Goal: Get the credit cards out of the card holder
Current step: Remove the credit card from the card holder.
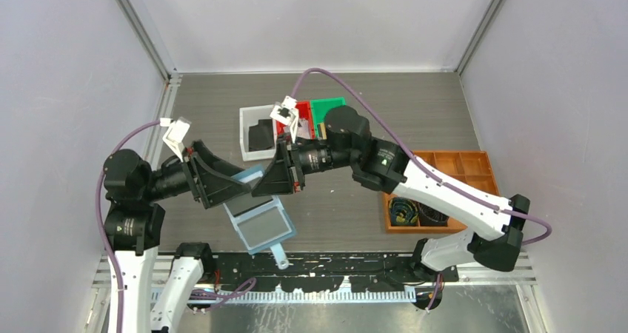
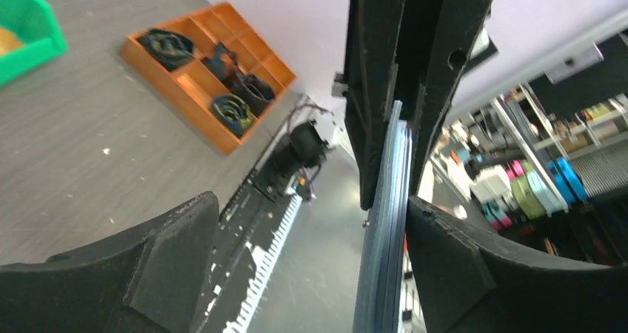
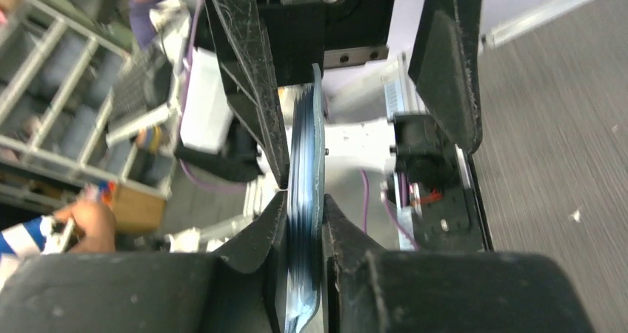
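Note:
The blue card holder hangs open between my two grippers above the table's near middle, its snap tab pointing down. My right gripper is shut on its upper edge; in the right wrist view both pads press the layered blue edge. My left gripper is open around the same holder. In the left wrist view the holder's edge lies next to one finger, far from the other. I cannot pick out separate credit cards; a grey panel shows in the lower half.
A white bin with a black item, a red bin and a green bin stand at the back. An orange divided tray with coiled cables sits to the right. It also shows in the left wrist view.

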Available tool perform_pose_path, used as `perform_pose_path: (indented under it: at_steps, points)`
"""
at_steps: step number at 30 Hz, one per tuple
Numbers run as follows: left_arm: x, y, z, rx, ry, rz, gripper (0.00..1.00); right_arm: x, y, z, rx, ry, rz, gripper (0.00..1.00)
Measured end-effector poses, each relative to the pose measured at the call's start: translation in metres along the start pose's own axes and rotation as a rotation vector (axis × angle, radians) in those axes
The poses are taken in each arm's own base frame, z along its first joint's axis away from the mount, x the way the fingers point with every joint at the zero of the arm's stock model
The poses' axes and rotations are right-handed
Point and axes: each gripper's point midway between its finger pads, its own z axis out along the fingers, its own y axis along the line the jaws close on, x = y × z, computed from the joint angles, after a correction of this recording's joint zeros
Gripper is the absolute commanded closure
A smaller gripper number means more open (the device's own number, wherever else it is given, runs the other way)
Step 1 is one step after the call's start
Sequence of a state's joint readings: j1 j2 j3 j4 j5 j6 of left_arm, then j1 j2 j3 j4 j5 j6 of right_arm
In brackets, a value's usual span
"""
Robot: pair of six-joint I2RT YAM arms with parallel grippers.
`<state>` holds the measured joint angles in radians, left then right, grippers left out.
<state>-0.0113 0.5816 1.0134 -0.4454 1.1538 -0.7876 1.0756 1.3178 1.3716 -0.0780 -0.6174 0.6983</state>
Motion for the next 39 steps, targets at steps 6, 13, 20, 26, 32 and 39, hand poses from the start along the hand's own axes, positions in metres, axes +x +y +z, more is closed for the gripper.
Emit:
perform_pose_path:
  at_steps: [6, 13, 20, 26, 32, 39]
  points:
    - [0.025, -0.016, -0.007, 0.135, 0.142, 0.006, 0.17, 0.021, -0.012, 0.003, 0.060, 0.268, -0.064, 0.99]
    - [0.044, -0.022, -0.015, 0.216, 0.212, 0.007, 0.39, 0.046, -0.038, 0.006, 0.111, 0.478, -0.042, 0.99]
    - [0.058, -0.014, -0.017, 0.238, 0.229, 0.021, 0.51, 0.043, -0.030, 0.001, 0.104, 0.531, -0.081, 0.99]
    - [0.063, -0.004, -0.015, 0.214, 0.218, 0.039, 0.59, 0.042, -0.026, -0.002, 0.100, 0.548, -0.098, 0.99]
    - [0.070, 0.003, -0.015, 0.207, 0.240, 0.007, 0.94, 0.039, -0.033, 0.007, 0.107, 0.565, -0.099, 0.79]
    - [0.070, 0.013, -0.013, 0.162, 0.229, 0.030, 1.00, 0.034, -0.044, 0.016, 0.116, 0.525, -0.068, 0.48]
